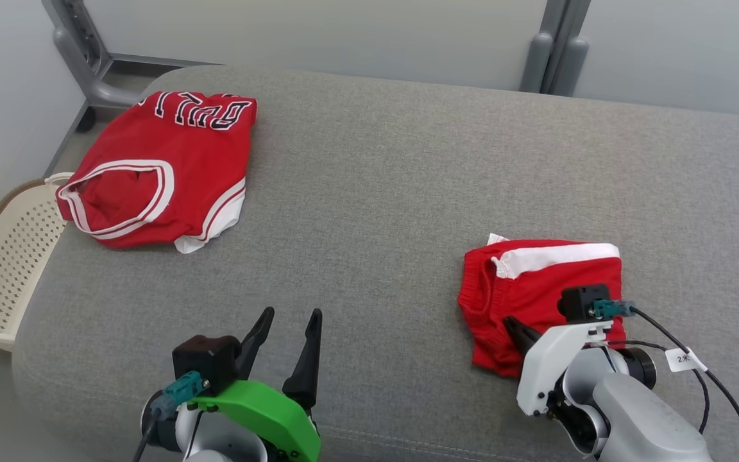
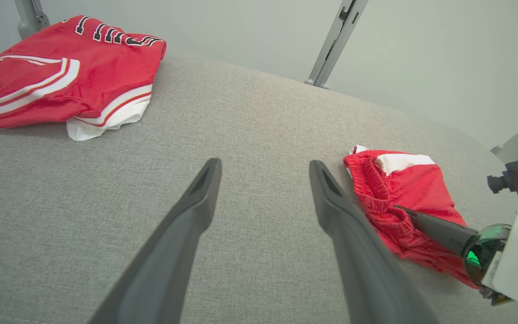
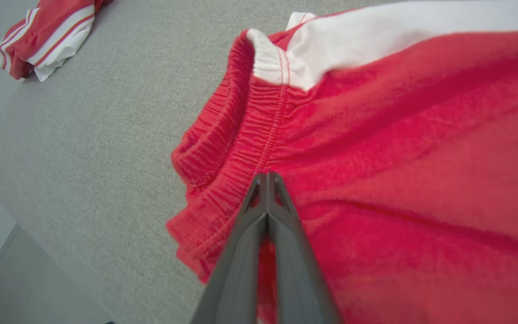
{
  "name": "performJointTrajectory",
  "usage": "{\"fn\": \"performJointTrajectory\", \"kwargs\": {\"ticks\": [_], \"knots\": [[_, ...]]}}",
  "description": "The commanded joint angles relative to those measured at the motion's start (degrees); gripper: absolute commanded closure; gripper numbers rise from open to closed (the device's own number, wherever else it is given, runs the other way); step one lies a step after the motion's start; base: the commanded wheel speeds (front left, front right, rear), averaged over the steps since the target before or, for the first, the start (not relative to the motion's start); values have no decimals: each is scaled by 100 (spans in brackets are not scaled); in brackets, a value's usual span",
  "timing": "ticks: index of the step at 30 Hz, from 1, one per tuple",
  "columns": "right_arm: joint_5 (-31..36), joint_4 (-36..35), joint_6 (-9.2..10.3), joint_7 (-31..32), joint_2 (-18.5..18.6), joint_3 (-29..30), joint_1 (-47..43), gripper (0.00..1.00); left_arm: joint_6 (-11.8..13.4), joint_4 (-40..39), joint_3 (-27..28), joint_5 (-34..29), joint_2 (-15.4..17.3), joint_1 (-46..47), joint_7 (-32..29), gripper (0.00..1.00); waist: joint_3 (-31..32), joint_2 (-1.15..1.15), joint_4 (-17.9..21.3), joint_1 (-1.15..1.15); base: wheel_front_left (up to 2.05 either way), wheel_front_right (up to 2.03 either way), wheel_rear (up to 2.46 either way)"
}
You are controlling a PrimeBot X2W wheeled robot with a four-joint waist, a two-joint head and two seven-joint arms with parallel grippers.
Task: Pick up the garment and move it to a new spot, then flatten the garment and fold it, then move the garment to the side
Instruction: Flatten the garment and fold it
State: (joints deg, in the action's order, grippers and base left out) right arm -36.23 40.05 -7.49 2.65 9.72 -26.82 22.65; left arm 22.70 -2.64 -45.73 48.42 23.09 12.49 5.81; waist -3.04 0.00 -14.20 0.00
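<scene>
A grey cushioned surface [image 1: 408, 192] bears a red jersey [image 1: 170, 154] at its far left corner, beside a cream perforated basket [image 1: 4, 269]. The folded red shorts [image 1: 536, 289] lie near the right front edge. The right gripper [image 3: 268, 176] is closed, its tips resting on the shorts' waistband. The left gripper [image 1: 292, 314] hovers with fingers spread, empty, above bare cushion.
</scene>
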Motion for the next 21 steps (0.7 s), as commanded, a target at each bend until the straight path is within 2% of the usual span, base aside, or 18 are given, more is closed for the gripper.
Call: {"fn": "performJointTrajectory", "kwargs": {"ticks": [1,9,10,12,13,14,21], "knots": [[-23,56,0,-102,20,-25,76,100,28,-3,3,29,41,-91,-5,0,31,0,78,0,0,0,0],[-414,-176,0,-399,389,140,291,100,47,2,-33,40,44,-162,-13,0,186,0,441,0,0,0,0],[-440,-216,0,-418,474,191,307,89,55,4,-38,38,38,-166,-8,0,204,0,477,0,0,0,0],[-460,-284,0,-400,653,266,301,57,54,10,-57,31,29,-177,-3,0,231,0,539,0,0,0,0],[-455,-304,0,-374,746,293,276,9,50,7,-69,30,23,-181,-4,0,239,0,562,0,0,0,0],[-439,-311,0,-360,834,327,245,0,44,2,-81,27,17,-180,-5,0,242,0,579,0,0,0,0],[-623,-249,0,-88,1071,483,36,0,37,-75,-109,-35,34,-68,-20,0,126,0,565,0,0,0,0]]}}
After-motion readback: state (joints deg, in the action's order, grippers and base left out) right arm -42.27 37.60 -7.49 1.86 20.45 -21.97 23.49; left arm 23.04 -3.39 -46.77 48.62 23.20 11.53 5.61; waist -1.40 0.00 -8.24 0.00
